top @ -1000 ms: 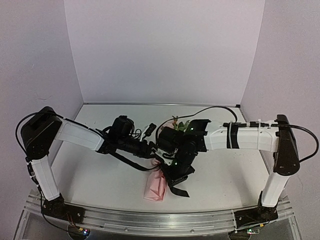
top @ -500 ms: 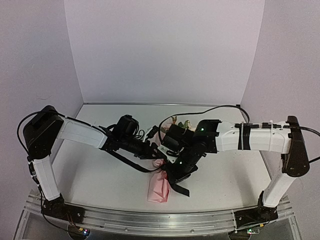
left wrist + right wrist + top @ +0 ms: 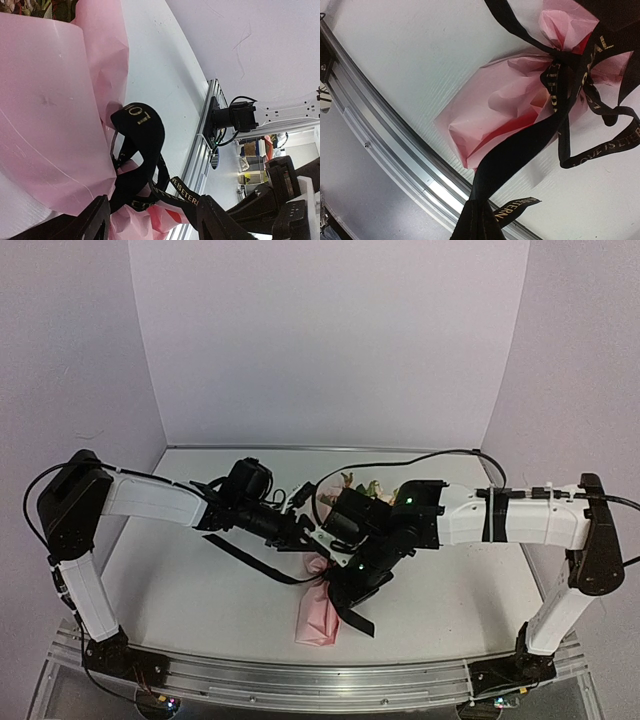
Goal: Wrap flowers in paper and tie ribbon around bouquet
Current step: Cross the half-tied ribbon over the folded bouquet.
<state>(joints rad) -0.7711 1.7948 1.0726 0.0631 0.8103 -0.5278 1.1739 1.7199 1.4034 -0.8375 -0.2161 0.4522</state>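
Observation:
The bouquet lies mid-table, a pink paper [image 3: 316, 616] cone with its narrow end toward the near rail. Its flowers [image 3: 358, 484] peek out behind the wrists, and also show in the left wrist view's top corner [image 3: 25, 6]. The black ribbon [image 3: 560, 75] with pale lettering is looped and knotted around the crumpled paper [image 3: 505, 110]. My right gripper [image 3: 480, 220] is shut on one ribbon strand, which runs taut up to the knot. My left gripper [image 3: 152, 222] is open, its fingers [image 3: 95, 220] straddling the ribbon loop [image 3: 142, 130] and the paper [image 3: 50, 115].
The aluminium rail [image 3: 380, 135] at the table's near edge runs just beyond the bouquet's narrow end. A loose ribbon tail [image 3: 250, 560] trails left under the left arm. The right arm's black cable [image 3: 440, 455] arcs above the flowers.
The right arm has stretched out further to the right while its gripper stayed at the bouquet holding the ribbon. The left wrist has shifted slightly toward the back.

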